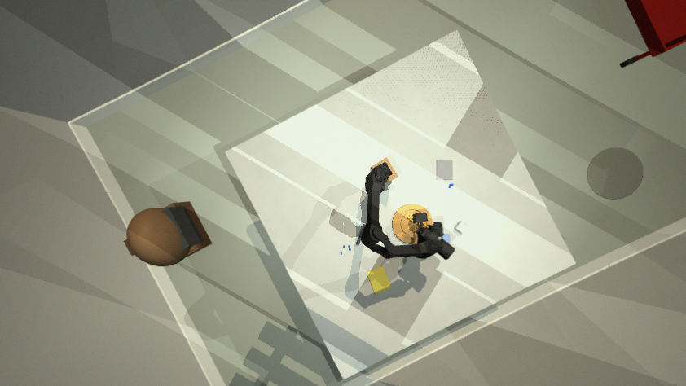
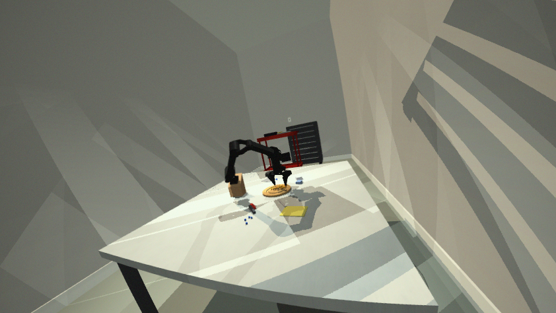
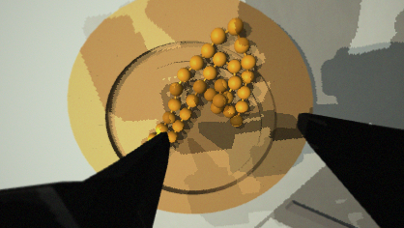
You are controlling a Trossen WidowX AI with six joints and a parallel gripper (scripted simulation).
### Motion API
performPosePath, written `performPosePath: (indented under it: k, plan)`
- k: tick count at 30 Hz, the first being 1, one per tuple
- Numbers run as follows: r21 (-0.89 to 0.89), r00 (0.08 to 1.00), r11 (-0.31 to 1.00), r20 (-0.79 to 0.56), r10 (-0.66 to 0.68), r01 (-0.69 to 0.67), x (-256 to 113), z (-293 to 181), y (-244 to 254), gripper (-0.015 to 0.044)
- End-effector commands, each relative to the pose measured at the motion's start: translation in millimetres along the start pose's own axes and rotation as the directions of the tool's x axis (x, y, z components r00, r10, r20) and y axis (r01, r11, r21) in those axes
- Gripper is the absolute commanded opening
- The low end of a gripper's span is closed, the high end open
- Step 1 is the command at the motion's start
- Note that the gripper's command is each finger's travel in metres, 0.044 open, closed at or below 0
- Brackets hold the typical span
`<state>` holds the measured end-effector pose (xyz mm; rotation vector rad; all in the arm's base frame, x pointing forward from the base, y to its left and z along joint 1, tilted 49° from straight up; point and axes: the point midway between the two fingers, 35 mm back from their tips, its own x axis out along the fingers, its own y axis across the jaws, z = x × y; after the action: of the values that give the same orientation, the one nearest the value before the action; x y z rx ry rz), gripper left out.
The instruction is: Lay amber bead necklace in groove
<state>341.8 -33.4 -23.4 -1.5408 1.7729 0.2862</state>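
The round bead board [image 1: 398, 225] [image 2: 267, 193] [image 3: 89, 101] lies flat on the table, with dark ring lines on its face. The amber bead necklace [image 3: 196, 63] lies bunched on the board, in rows running from upper right to lower left in the wrist view. Its upper end lies outside the large ring line; several beads are heaped inside the ring. My gripper [image 2: 280, 184] [image 3: 231, 128] is open low over the board, with no beads held between its fingers. The left fingertip in the wrist view overlaps the necklace's lower-left end and hides part of it; contact cannot be told.
A yellow pad [image 1: 379, 279] [image 2: 294, 211] lies near the board. A red and black tool [image 2: 251, 208] and small blue pieces [image 1: 349, 248] [image 2: 245, 222] lie on the arm-base side. A blue object [image 1: 446, 237] [image 2: 299, 181] is beyond the gripper. A grey square [image 1: 444, 169] lies farther off.
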Motion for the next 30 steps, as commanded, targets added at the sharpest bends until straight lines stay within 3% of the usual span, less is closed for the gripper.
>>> performPosePath:
  k: [1,24,30]
  plan:
    - [0.002,1.000,1.000,0.000,0.001,-0.001,-0.4,-0.3,0.2,0.0440]
    - [0.007,1.000,1.000,0.005,-0.003,0.003,-6.7,-0.3,0.2,0.0440]
    - [-0.219,1.000,0.976,0.005,-0.003,0.004,-17.8,-4.0,-7.0,0.0282]
